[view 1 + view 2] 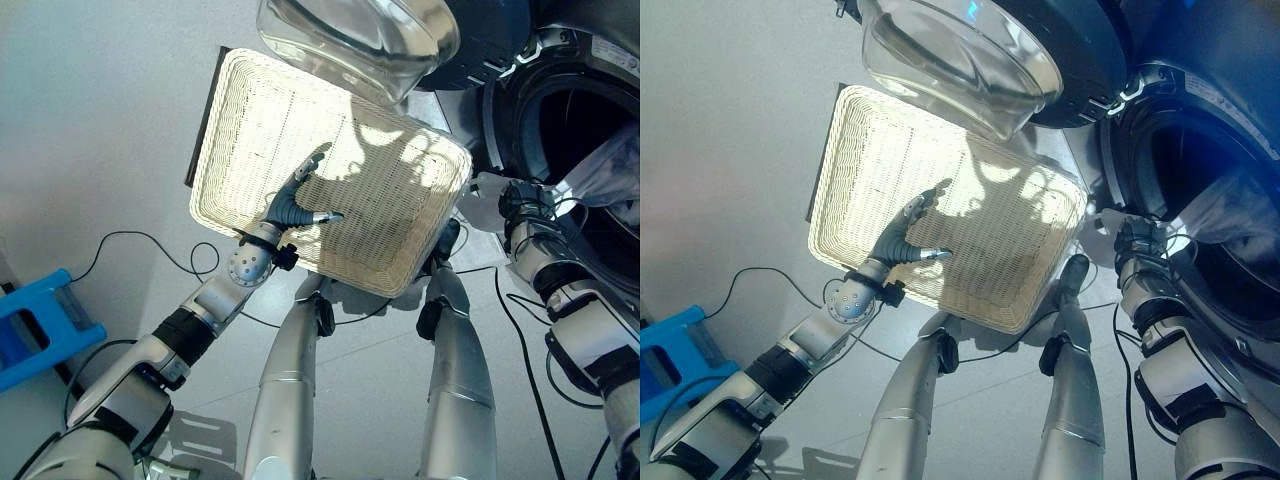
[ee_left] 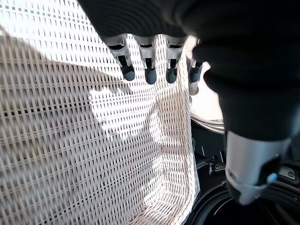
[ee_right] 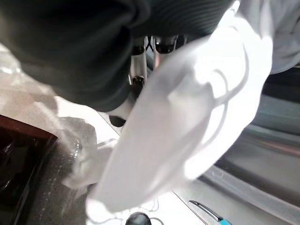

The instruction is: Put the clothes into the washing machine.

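Nearest to me, my left hand (image 1: 292,205) hangs over the flat wicker basket (image 1: 260,110) that lies on the floor. Its fingers (image 2: 149,70) are straight and relaxed, with nothing in them; I think I keep this hand there only as a waiting position, clear of the other arm's way.

The basket has no clothes in it now, so I judge that the garment in my other hand is the last one.

A little farther, my right hand (image 1: 512,200) is at the mouth of the washing machine (image 1: 1185,130). It carries one white garment (image 3: 187,122), thin and partly see-through. In the right wrist view the cloth drapes over the hand and hides part of the fingers, so I cannot tell how they grip it. The cloth reaches up into the drum opening, which is why I hold this arm so high and so near to the rim.

Farthest, the round glass door (image 1: 960,60) stands swung open above the basket.

I count one basket, one garment, one machine, one door.
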You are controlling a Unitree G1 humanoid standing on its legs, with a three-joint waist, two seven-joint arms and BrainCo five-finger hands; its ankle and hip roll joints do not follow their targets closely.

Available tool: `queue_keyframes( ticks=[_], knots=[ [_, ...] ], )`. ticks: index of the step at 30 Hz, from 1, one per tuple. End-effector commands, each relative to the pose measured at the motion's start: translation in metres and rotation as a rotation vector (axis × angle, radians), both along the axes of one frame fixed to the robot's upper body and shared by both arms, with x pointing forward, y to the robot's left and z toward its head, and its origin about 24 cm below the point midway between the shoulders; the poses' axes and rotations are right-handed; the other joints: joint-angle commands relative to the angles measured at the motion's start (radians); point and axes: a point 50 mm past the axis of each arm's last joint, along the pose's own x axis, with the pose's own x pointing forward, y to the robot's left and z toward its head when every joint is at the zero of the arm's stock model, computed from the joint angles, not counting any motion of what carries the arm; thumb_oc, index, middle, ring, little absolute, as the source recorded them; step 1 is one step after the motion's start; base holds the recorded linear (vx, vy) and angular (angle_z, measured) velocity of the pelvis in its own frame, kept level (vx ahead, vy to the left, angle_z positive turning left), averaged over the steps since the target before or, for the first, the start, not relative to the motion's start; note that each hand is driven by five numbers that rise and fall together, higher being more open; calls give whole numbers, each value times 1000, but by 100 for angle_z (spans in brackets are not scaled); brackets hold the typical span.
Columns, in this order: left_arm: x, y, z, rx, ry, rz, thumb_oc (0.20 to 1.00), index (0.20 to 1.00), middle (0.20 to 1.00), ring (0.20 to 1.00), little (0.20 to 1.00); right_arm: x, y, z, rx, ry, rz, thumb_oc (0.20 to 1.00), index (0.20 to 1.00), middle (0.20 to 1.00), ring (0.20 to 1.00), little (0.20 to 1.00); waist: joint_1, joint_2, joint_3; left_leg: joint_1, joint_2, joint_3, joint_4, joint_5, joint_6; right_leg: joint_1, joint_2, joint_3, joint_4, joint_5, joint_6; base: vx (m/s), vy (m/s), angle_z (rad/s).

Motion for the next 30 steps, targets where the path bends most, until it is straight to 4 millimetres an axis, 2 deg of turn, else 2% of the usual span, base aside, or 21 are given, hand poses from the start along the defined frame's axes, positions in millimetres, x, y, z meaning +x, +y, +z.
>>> queue_keyframes(
  ticks=[1, 10, 19, 23, 26, 27, 30],
  knots=[
    [-15, -16, 1, -51, -50, -73, 1000, 1000, 1000, 1000, 1000, -18, -41, 12, -56, -23, -123, 200, 200, 200, 200, 200, -3, 92, -25, 28, -25, 43, -72, -6, -71, -22, 4, -58, 92, -73, 109, 0, 0, 0],
    [-15, -14, 0, -48, -45, -71, 1000, 1000, 1000, 1000, 1000, -22, -43, 7, 35, -105, -130, 200, 200, 200, 200, 200, -10, 72, -25, 55, -16, 45, -60, -19, -67, 10, 7, -63, 103, -87, 107, 0, 0, 0],
    [-15, -6, -2, -51, -34, -55, 1000, 1000, 1000, 1000, 1000, -36, -58, 7, -7, -223, -236, 200, 200, 200, 200, 200, -23, 49, -25, 84, -6, 48, -55, -29, -63, 40, 16, -61, 111, -99, 106, 0, 0, 0],
    [-16, -2, -4, -51, -29, -50, 1000, 1000, 1000, 1000, 1000, -48, -72, 4, 95, -325, -342, 200, 200, 200, 200, 200, -26, 41, -25, 98, 0, 53, -60, -31, -60, 54, 20, -63, 110, -100, 108, 2, 1, 1],
    [-17, -2, -7, -51, -22, -44, 1000, 1000, 1000, 1000, 1000, -55, -80, 2, 291, -468, -421, 200, 200, 200, 200, 200, -27, 35, -25, 111, 1, 51, -61, -36, -59, 67, 25, -61, 115, -106, 108, 11, 6, 0],
    [-17, 1, -6, -54, -16, -36, 1000, 1000, 1000, 1000, 1000, -60, -86, 2, 415, -552, -466, 200, 200, 200, 200, 200, -29, 31, -25, 120, 2, 52, -59, -41, -58, 78, 28, -61, 117, -110, 108, 21, 11, -6],
    [-17, 3, -5, -57, -10, -27, 1000, 1000, 1000, 1000, 1000, -65, -90, 1, 515, -647, -503, 200, 200, 200, 200, 200, -33, 26, -25, 130, 2, 52, -57, -46, -58, 88, 31, -61, 118, -113, 108, 17, 12, -5]
  ],
)
